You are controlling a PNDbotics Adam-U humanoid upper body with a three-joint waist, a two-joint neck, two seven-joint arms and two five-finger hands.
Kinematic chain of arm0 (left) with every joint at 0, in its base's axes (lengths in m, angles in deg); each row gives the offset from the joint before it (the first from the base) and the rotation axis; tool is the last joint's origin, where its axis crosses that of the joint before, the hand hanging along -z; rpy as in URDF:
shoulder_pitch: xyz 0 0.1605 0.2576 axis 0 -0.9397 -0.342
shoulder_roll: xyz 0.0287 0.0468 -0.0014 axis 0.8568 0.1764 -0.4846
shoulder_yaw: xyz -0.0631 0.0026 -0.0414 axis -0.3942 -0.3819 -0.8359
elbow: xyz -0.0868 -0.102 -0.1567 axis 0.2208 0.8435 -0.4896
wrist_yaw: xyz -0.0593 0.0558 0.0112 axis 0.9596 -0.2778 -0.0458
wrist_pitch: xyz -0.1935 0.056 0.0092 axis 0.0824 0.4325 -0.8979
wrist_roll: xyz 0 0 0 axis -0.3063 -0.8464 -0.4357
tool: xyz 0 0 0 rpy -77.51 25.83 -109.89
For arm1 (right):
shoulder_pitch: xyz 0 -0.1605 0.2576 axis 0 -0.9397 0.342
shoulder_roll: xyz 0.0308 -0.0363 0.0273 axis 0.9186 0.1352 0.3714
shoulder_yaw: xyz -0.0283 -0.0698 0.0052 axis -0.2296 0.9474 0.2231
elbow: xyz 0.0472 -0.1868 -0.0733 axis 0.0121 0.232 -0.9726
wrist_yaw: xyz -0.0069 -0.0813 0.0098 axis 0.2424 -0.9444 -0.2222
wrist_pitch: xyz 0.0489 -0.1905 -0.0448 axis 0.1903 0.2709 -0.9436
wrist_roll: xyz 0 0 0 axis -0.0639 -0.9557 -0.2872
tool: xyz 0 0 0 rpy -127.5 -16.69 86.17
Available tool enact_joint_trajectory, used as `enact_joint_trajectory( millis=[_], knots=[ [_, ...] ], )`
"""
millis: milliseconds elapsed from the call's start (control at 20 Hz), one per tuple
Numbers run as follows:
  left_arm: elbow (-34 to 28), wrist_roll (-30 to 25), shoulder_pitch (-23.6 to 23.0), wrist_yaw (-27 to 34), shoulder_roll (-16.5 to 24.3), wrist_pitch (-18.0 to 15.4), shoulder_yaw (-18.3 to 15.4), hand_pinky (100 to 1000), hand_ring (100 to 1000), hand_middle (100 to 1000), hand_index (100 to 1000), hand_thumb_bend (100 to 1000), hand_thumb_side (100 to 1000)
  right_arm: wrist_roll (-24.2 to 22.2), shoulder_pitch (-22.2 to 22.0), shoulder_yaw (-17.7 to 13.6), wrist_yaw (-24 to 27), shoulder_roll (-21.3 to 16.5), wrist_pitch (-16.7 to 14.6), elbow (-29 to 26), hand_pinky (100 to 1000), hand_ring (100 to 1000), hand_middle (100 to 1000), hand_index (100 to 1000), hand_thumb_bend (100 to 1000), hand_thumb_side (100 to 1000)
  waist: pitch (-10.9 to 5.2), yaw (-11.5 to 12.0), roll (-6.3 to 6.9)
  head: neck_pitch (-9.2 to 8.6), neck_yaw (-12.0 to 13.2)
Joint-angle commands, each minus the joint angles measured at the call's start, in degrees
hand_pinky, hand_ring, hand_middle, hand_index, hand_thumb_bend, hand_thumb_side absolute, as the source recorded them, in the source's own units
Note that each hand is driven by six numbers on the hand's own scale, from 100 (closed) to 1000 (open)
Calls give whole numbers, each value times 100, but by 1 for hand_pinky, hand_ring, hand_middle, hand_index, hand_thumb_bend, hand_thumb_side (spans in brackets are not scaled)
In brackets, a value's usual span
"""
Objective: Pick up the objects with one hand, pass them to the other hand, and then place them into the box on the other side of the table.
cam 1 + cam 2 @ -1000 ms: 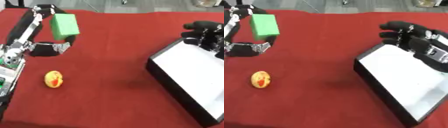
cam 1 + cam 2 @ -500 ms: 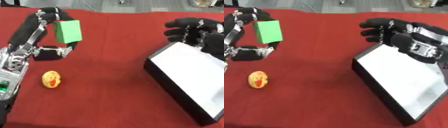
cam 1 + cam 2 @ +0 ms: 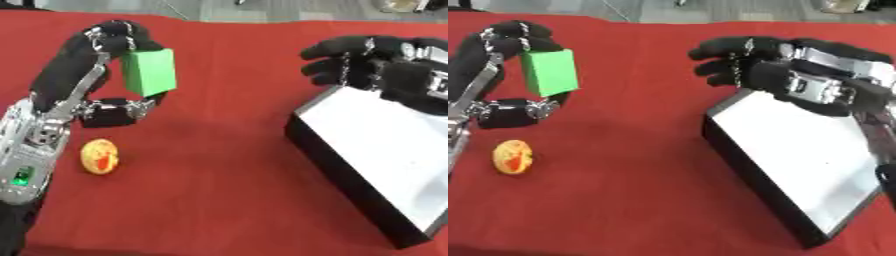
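A: So, where's the green block [image 3: 148, 71]?
B: At 10 o'clock, off the red cloth [image 3: 219, 165], pinched betw. left hand [image 3: 83, 75] fingers on top and thumb below.
A: Right hand [image 3: 767, 70]?
B: 1 o'clock, over the far corner of the white box [image 3: 807, 160], fingers spread, holding nothing. Yellow-orange ball [image 3: 99, 156] lies at 8 o'clock.

Left robot hand [image 3: 87, 65]: raised over the left of the red table [image 3: 219, 165], fingers above and thumb below pinching a green block [image 3: 149, 71], block clear of the cloth. Yellow-orange ball-like object with red marking [image 3: 99, 156]: lying on the table just below that hand. Right robot hand [image 3: 367, 67]: upper right, fingers spread and partly bent, holding nothing, above the far corner of the box. Box [image 3: 376, 160]: black walls, white inside, set askew at right.
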Motion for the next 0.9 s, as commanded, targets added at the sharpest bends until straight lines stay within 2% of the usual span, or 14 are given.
enact_joint_trajectory(
  millis=[50, 300, 400, 900],
  knots=[
    [-7, 232, 149, -326, -74, -51, 57, 771, 746, 591, 641, 100, 100, -22, 233, 79, -103, -4, 151, 64, 1000, 1000, 1000, 1000, 100, 789, -231, 22, -82, 14, -49],
    [90, 524, 279, -840, -317, 92, 73, 754, 719, 554, 593, 100, 100, 36, 480, 217, -292, 127, 216, 224, 1000, 1000, 1000, 1000, 100, 770, -246, 75, -110, 5, -68],
    [118, 515, 336, -1054, -401, 179, 90, 744, 717, 558, 601, 100, 100, 64, 544, 270, -397, 167, 220, 263, 1000, 1000, 1000, 1000, 100, 718, -252, 92, -120, 3, -60],
    [221, 431, 567, -2063, -851, 413, 196, 732, 709, 553, 583, 120, 100, 176, 921, 578, -1086, 485, 310, 613, 1000, 1000, 1000, 1000, 100, 634, -221, 151, -130, -88, -135]
  ],
)
